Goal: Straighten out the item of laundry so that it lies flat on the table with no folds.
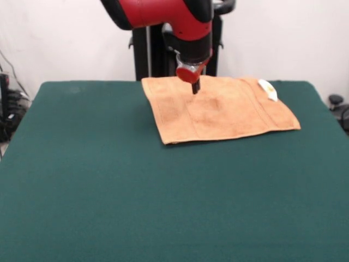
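Observation:
The orange-tan terry towel (218, 109) lies spread on the far part of the dark green table (136, 191), right of centre. Its left edge runs slanted and its front edge is straight. A small white tag (268, 90) sits near its far right edge. Woven border bands show as faint lines near the left and right sides. My gripper (195, 87) hangs from the red arm above the towel's far middle, its dark tips together just over or touching the cloth. I cannot see anything held in it.
The robot's black pedestal (150, 54) stands behind the table's far edge. Dark equipment and cables (8, 109) sit beyond the table's left side, and a dark object (338, 106) beyond the right side.

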Tool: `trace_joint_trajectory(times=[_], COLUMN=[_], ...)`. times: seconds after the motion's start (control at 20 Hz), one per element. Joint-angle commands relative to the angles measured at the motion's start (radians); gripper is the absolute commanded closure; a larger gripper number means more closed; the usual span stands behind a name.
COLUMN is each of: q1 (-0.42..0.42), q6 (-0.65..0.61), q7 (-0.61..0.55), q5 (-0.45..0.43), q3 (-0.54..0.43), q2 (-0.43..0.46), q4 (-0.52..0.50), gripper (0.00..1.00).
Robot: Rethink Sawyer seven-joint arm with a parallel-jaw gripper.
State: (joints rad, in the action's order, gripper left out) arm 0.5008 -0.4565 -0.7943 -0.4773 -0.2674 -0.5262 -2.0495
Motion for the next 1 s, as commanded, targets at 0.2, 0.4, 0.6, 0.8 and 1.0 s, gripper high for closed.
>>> trace_joint_trajectory(times=[0.2, 0.4, 0.6, 0.8, 1.0], q1=[0.052, 0.054, 0.054, 0.060, 0.078], q6=[-0.128, -0.173, -0.180, -0.168, -0.162], q7=[0.102, 0.077, 0.044, 0.029, 0.038], q5=[-0.063, -0.054, -0.042, -0.052, -0.057], q3=[-0.180, -0.191, -0.186, -0.180, -0.188], q2=[0.022, 0.023, 0.022, 0.024, 0.020], q4=[0.109, 0.126, 0.141, 0.138, 0.126], gripper=[1.00, 1.00, 1.00, 1.00, 1.00])
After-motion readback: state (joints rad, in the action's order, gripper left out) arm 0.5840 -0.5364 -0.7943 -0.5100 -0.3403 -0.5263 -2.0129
